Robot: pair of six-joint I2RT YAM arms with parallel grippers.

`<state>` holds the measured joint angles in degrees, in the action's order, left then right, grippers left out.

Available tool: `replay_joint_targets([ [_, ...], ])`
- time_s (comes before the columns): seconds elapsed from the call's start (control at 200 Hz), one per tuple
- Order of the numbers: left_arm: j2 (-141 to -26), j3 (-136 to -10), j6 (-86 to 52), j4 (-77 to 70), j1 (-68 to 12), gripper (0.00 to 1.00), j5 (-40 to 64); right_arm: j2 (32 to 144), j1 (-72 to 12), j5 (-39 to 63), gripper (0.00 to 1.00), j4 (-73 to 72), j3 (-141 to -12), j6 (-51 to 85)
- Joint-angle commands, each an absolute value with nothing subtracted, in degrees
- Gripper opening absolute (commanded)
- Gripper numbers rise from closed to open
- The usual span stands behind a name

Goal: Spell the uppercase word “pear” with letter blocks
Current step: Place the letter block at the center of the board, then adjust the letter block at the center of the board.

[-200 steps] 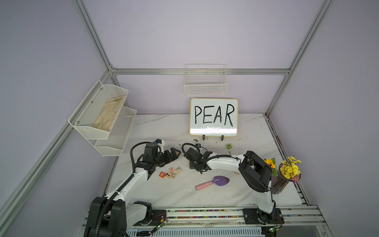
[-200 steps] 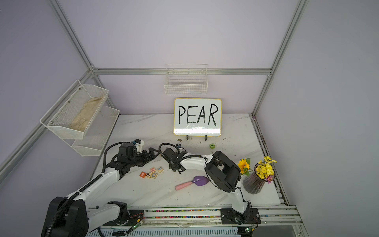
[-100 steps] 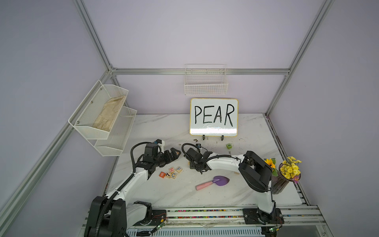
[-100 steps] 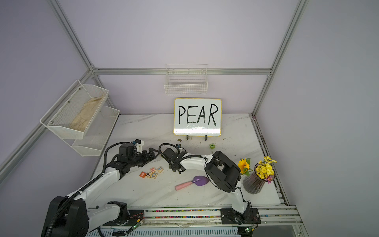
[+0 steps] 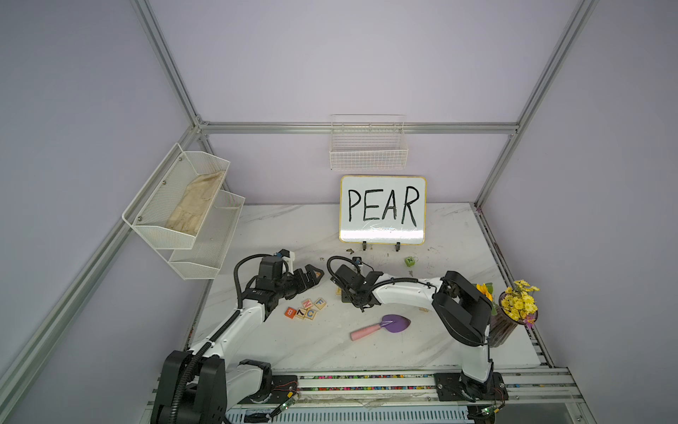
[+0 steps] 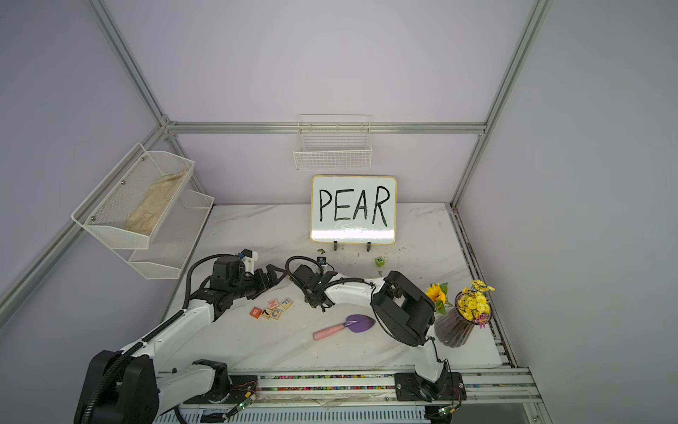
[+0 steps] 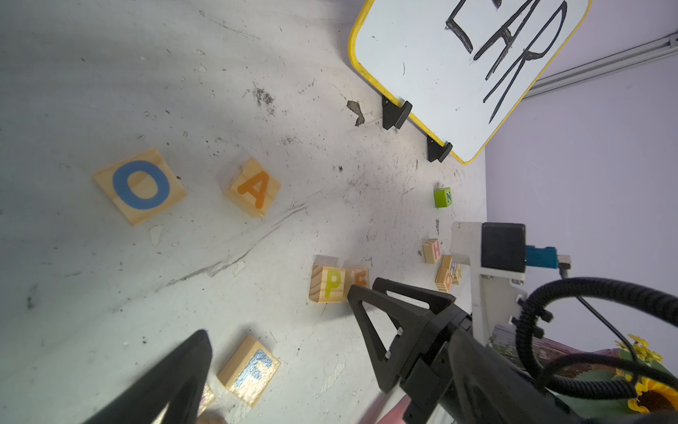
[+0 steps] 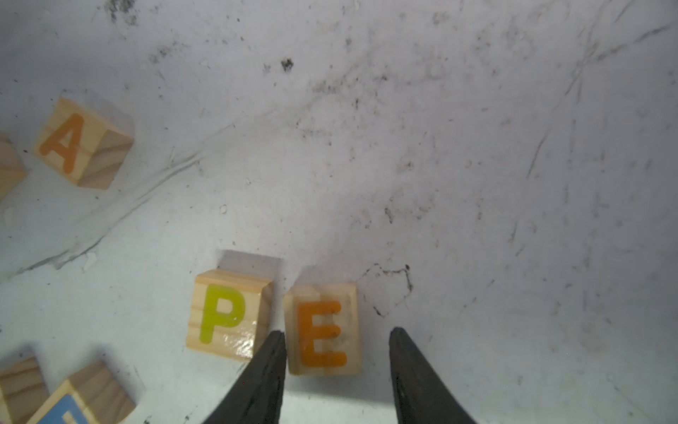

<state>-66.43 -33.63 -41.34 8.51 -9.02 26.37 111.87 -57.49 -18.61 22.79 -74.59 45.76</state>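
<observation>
- Right pincer (image 8: 336, 330): released, jaws astride E block (image 8: 323, 330); the gap at one finger is shown only in the right wrist view.
- P block (image 8: 227, 312): set on the surface (image 8: 477, 183), just outside the other finger.
- A block (image 7: 253, 187): well apart from that pincer; seen in the wrist views only.
- Left pincer (image 5: 316, 276): spread wide, nothing held.

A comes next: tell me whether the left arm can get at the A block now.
Probably yes. In the left wrist view the A block lies ahead of the left gripper, jaws wide open, clear of the O block, bare table between; the right gripper straddles the E block.
</observation>
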Motion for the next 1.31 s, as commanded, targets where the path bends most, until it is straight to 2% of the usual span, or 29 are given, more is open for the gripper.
replay_joint_targets([
  [0.0,-66.7,-38.6,-40.6,7.8,-8.5,1.0,27.3,107.2,-57.8,-23.6,0.5,25.8,-73.7,45.3],
  [0.56,-67.4,-38.9,-40.2,7.3,-8.6,1.0,28.4,106.2,-54.5,-23.9,0.53,25.6,-69.5,45.6],
  [1.3,-68.7,-38.9,-40.3,6.6,-8.5,1.0,29.2,110.7,-54.2,-20.5,0.53,22.3,-69.6,42.5],
])
